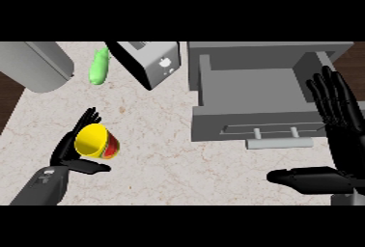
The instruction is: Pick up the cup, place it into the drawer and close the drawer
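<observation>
A yellow cup [96, 140] with a red band sits low at the left, tipped so its mouth faces up toward me. My left hand [73, 147] cups it from the left, fingers behind it and thumb below, with the fingers only slightly bent. The grey drawer [249, 82] stands pulled open at the upper right, its inside bare and its bar handle [279, 143] toward me. My right hand [341, 125] is open, fingers straight up over the drawer's right side, thumb stretched out to the left below the handle.
A toaster [148, 60] stands at the back, left of the drawer. A green vegetable [99, 67] lies beside it. A grey rounded container [35, 65] fills the far left corner. The marble counter [178, 169] ends at dark floor on the left.
</observation>
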Tool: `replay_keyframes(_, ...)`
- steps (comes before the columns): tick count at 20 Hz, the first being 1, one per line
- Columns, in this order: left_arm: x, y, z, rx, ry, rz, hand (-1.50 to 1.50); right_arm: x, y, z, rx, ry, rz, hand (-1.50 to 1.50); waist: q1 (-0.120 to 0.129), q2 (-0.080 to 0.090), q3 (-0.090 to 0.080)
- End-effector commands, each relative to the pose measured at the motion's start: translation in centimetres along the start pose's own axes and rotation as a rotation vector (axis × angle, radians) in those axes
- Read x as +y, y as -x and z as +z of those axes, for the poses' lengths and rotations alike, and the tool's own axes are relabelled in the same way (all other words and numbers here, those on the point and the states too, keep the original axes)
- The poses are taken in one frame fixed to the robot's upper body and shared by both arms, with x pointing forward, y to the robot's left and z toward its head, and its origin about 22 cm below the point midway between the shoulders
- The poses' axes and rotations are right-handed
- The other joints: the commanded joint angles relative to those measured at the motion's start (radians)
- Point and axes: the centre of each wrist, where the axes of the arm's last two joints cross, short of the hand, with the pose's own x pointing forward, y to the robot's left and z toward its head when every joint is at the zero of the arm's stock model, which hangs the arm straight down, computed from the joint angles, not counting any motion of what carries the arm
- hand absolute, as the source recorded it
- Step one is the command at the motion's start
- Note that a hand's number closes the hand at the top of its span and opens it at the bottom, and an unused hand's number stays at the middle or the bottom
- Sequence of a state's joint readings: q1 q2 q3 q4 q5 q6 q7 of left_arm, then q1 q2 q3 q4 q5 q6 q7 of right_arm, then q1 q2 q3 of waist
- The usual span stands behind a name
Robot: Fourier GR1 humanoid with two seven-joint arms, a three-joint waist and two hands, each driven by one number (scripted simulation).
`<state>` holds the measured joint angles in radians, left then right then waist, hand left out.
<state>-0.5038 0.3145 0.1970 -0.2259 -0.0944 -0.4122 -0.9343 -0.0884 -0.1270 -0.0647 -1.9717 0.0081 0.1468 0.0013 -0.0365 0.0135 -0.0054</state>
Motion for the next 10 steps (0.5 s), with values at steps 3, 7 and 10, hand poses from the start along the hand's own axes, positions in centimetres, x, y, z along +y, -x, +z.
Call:
replay_keyframes(3,0.9,-0.9,-0.7,-0.117,0.104,0.162,-1.5,-0.3,-0.4,-0.1,0.017,-0.002,0.004,-1.5,0.002,-0.001,0.0)
replay_keyframes(7,-1.6,0.8,-0.1,-0.129,0.149,0.242,-1.5,-1.3,0.5,0.1,0.019,-0.013,0.013,-1.5,0.009,-0.002,0.001)
replay_keyframes(10,-1.7,0.8,-0.3,-0.124,0.162,0.308,-1.5,-0.6,0.6,-0.1,0.005,0.009,-0.008,-1.5,0.006,0.0,0.0)
